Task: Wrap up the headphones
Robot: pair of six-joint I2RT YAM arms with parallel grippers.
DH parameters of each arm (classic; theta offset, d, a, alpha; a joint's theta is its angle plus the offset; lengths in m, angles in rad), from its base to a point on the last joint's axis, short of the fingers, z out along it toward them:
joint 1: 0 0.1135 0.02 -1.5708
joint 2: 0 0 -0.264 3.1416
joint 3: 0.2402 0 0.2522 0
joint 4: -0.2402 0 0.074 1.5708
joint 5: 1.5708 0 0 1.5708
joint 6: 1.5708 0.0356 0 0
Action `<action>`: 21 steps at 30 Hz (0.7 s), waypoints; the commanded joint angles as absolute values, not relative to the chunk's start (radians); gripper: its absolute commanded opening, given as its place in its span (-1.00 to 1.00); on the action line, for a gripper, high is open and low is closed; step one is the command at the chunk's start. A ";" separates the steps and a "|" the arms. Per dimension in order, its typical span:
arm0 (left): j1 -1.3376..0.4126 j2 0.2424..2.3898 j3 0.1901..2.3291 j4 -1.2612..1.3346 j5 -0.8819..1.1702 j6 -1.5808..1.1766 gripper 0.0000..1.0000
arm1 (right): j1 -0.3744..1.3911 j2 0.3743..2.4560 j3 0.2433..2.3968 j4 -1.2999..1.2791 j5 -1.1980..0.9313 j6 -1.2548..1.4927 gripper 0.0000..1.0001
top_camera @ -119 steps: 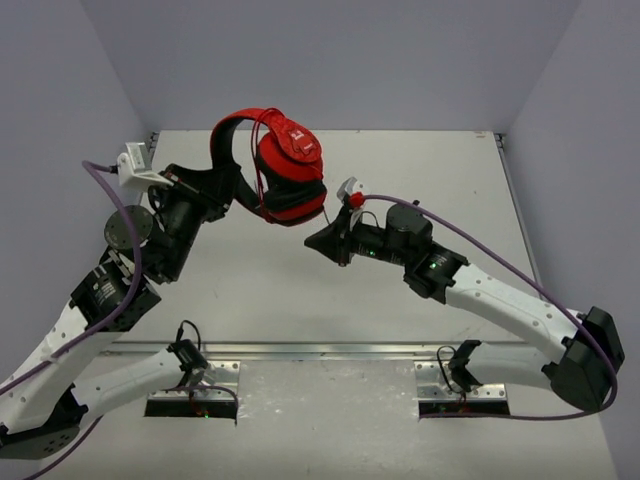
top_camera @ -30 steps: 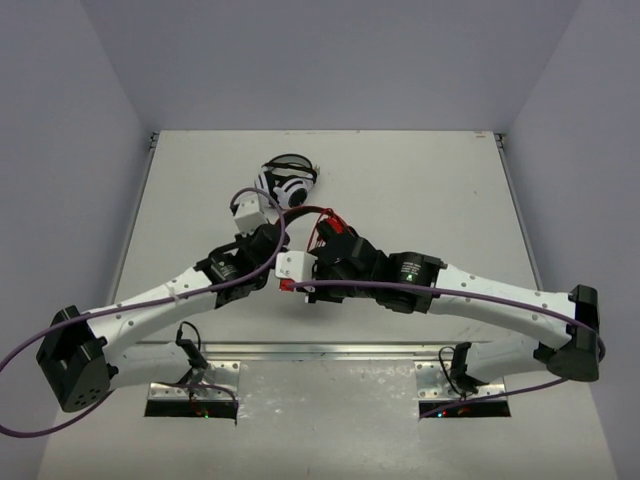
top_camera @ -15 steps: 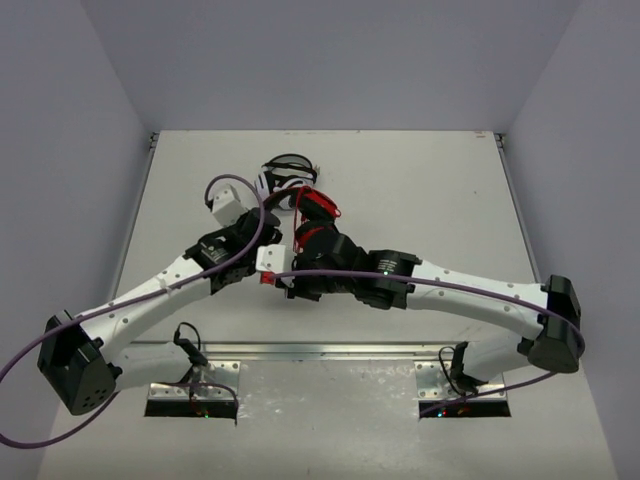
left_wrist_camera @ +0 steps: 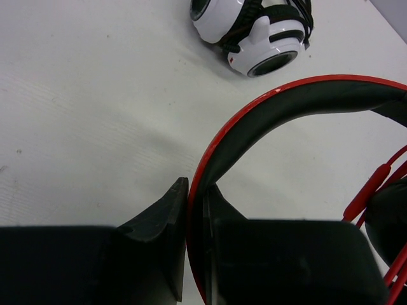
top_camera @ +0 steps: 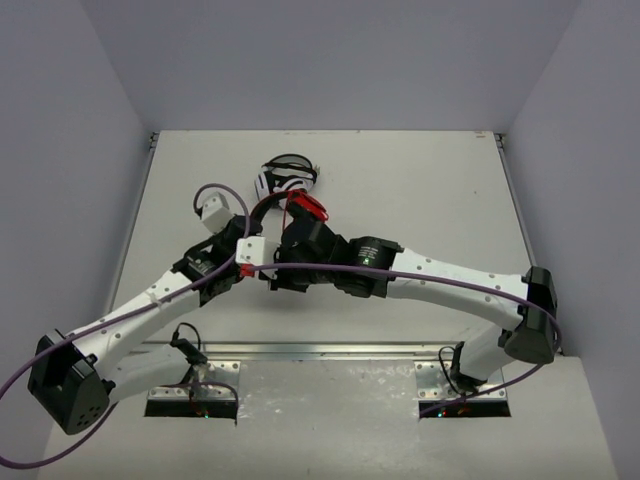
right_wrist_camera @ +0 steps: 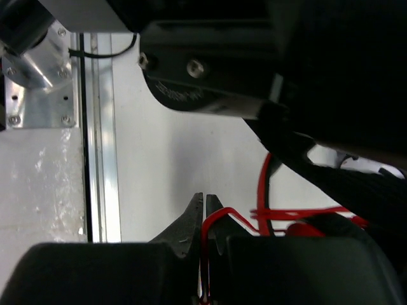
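— Two tools are busy; what does each one grip?
— The left tool [left_wrist_camera: 196, 190] is pressed onto the red-and-black headband [left_wrist_camera: 286, 101] of the headphones [top_camera: 310, 207]. The right tool [right_wrist_camera: 205, 204] pinches the thin red cord [right_wrist_camera: 262, 184] between nearly closed fingers.
— Where are the headphones?
— Over the tabletop [top_camera: 430, 190], left of centre, between the two tools and mostly hidden by the right arm. The white-and-black headphones [top_camera: 286, 178] lie just beyond, on the far side.
— Is the cord wound?
— Several red strands cross near the right tool; more I cannot tell.
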State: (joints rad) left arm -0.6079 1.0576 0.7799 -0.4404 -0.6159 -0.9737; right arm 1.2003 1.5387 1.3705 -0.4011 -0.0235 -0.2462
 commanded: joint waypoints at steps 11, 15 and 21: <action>-0.623 0.991 0.522 -0.017 -0.561 -0.675 -0.99 | 1.227 1.465 1.575 -0.679 -0.034 -0.374 -0.97; -0.640 0.968 0.489 0.057 -0.539 -0.591 -0.99 | 1.227 1.509 1.618 -0.762 -0.002 -0.405 -0.97; -0.673 0.956 0.480 0.078 -0.505 -0.494 -0.99 | 1.220 1.583 1.669 -0.841 0.008 -0.411 -0.97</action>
State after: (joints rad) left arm -0.6609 0.9588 0.4953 0.0307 -0.4839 -0.5945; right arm 1.2041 1.5723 1.5898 -0.8745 0.0154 -0.4068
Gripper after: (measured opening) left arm 0.091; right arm 0.014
